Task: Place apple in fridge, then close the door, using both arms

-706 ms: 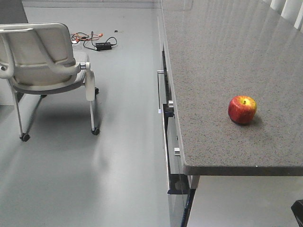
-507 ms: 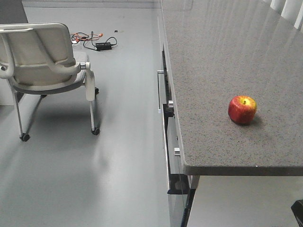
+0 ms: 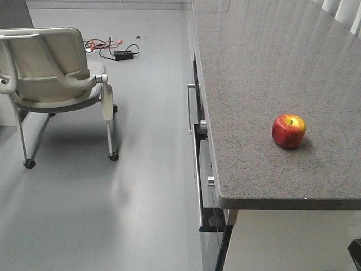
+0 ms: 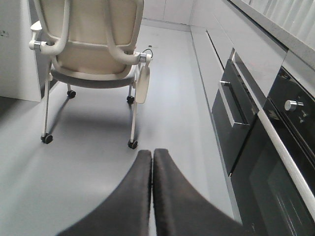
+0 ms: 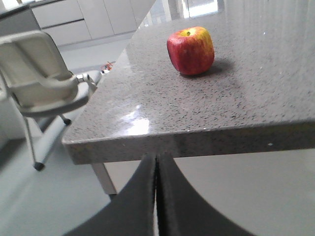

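The apple sits upright on the grey counter, not far from its near edge, at about 3 o'clock in the front view. The right gripper is clenched on nothing, below the counter's edge, with the apple at its 12 to 1 o'clock. The left gripper is also clenched and empty above the floor, with a white chair at its 11 o'clock and an oven at 3 o'clock

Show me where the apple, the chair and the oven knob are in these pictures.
apple [image 3: 289, 131]: front-facing view, middle of its red side.
chair [image 3: 48, 59]: front-facing view, on the backrest.
oven knob [image 4: 291, 104]: left wrist view, on its chrome face.
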Robot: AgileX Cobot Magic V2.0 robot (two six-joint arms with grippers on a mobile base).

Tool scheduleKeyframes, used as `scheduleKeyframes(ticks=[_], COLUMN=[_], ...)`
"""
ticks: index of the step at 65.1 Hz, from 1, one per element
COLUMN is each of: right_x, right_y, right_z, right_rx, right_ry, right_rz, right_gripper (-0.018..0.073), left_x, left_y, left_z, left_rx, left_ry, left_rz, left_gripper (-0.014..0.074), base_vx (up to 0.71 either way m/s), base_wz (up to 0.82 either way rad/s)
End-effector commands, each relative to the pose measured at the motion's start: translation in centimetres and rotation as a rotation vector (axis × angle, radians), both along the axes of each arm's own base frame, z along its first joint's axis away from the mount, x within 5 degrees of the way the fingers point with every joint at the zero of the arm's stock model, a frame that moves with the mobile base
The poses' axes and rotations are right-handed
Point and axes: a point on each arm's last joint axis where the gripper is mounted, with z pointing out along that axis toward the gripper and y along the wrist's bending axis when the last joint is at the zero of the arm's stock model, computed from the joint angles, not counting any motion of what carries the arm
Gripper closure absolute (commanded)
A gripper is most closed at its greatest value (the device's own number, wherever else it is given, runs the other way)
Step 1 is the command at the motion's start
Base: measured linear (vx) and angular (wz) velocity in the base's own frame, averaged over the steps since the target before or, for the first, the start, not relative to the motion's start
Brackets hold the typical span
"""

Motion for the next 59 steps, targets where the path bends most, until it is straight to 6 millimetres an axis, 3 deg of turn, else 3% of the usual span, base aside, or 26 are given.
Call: scheduleKeyframes(ticks=[1,33,46,59], right_x=[0.2,0.2,0.3,0.4], right_y=[-0.3,-0.4,-0.7,-1.4], right_z=[0.0,0.2,1.1,1.8], right_rx=[-0.076,-0.062,0.4,0.535], right_ry=[-0.039,-0.063,-0.116,-0.191], right_rz=[-0.026,-0.041,-0.128,-0.206], right_gripper=[0.0566,0.0566,0.0566,0.0566], left_x=[0.1,0.1,0.1,0.1], left_y=[-0.1,-0.1,-0.1,-0.1], left_z=[-0.3,-0.3,-0.3,-0.3], left_rx=[-0.003,-0.003,-0.003,-0.003], left_ry=[-0.057,-0.057,-0.057,-0.057], left_rz=[-0.012,-0.012,-0.012,-0.012], left_gripper=[0.0604,0.0604,0.0604,0.0604], base_vx=[0.0,0.0,0.0,0.0], base_wz=[0.0,0.0,0.0,0.0])
